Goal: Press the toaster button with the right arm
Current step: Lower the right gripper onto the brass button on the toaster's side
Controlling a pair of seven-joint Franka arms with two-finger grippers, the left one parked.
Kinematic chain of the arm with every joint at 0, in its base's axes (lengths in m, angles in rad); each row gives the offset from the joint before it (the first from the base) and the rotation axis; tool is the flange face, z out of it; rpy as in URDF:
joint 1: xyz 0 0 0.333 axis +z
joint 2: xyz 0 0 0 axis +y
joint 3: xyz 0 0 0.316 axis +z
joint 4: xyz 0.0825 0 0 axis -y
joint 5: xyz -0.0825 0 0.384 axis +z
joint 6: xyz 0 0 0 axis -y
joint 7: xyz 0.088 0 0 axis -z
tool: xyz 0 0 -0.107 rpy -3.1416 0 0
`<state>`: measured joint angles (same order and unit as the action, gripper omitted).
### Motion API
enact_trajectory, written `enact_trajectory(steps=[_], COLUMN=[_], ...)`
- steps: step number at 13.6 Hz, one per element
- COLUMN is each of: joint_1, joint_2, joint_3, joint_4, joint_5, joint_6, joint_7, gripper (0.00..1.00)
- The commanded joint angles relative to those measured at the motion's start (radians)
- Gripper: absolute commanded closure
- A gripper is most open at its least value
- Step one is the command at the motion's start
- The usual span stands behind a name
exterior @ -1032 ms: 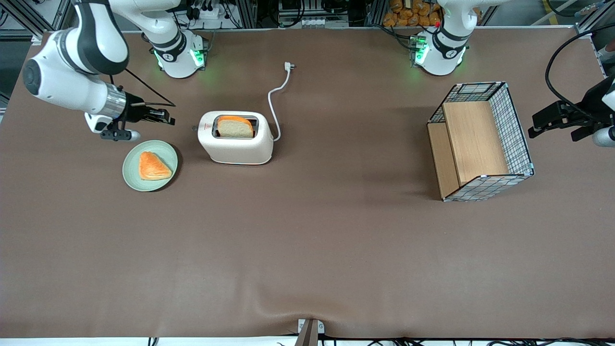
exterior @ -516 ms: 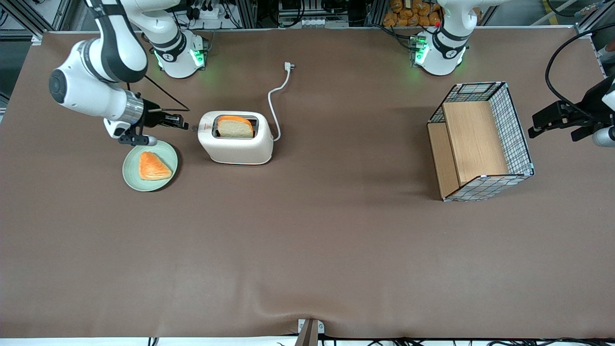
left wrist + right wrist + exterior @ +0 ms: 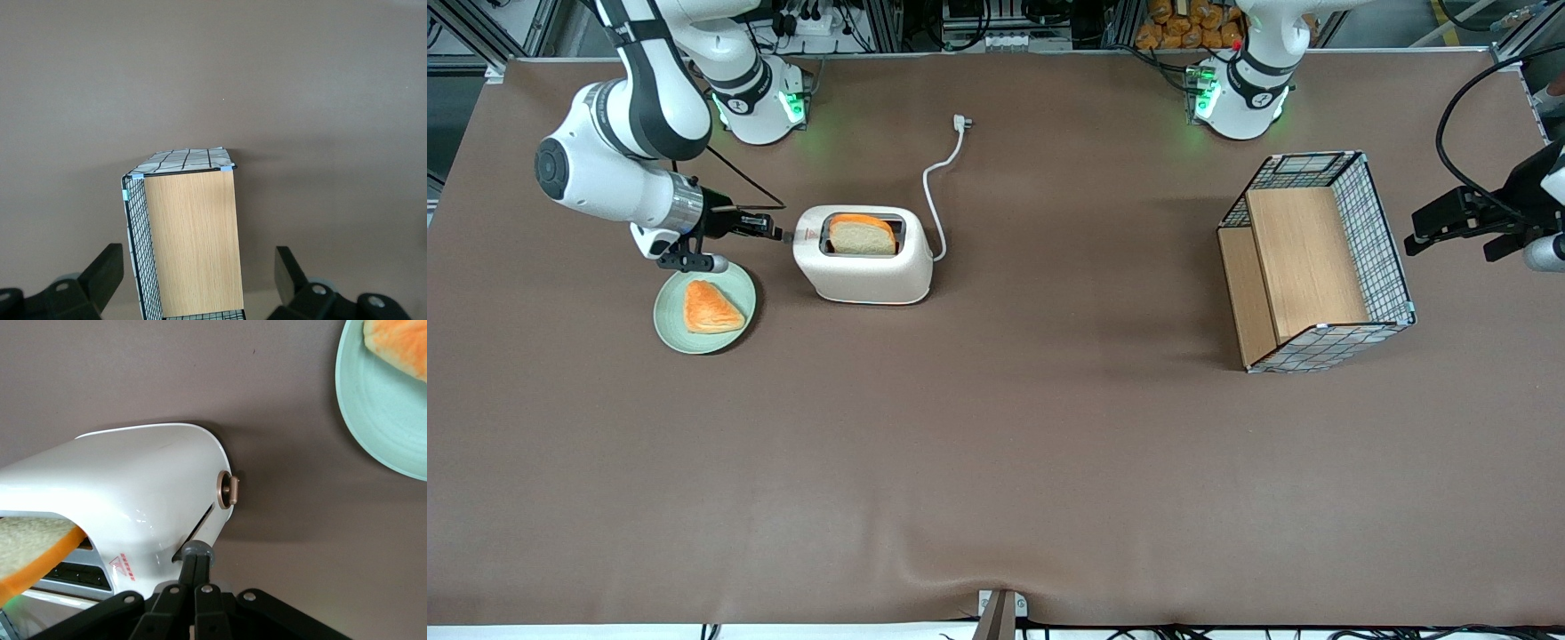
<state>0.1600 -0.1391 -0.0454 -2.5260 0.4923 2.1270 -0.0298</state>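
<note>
Worktop (image 3: 996, 444) carries the toaster (image 3: 863, 267) toward the working arm's end, narrow end facing the right arm (image 3: 618, 178). The pincer (image 3: 193, 577), fingers pinched together to make one blunt pusher, rests on the toaster button (image 3: 198, 551), ready to press down.

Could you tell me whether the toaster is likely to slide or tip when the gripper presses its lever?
The toaster looks broad-based and squat, so tipping seems unlikely. The shut gripper sits at the toaster button, so the push probably goes mostly downward. Being a light-looking shell on smooth table covering, it might still shift slightly.
</note>
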Motion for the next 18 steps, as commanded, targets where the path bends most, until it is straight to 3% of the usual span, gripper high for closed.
enact_trajectory(steps=[1, 18], joint_1=[0.012, 0.058], joint_2=[0.007, 0.096], joint_3=[-0.004, -0.002], joint_4=[-0.017, -0.045], joint_5=[0.029, 0.031], joint_6=[0.034, 0.171], joint_7=[-0.012, -0.025], gripper=[1.00, 1.00])
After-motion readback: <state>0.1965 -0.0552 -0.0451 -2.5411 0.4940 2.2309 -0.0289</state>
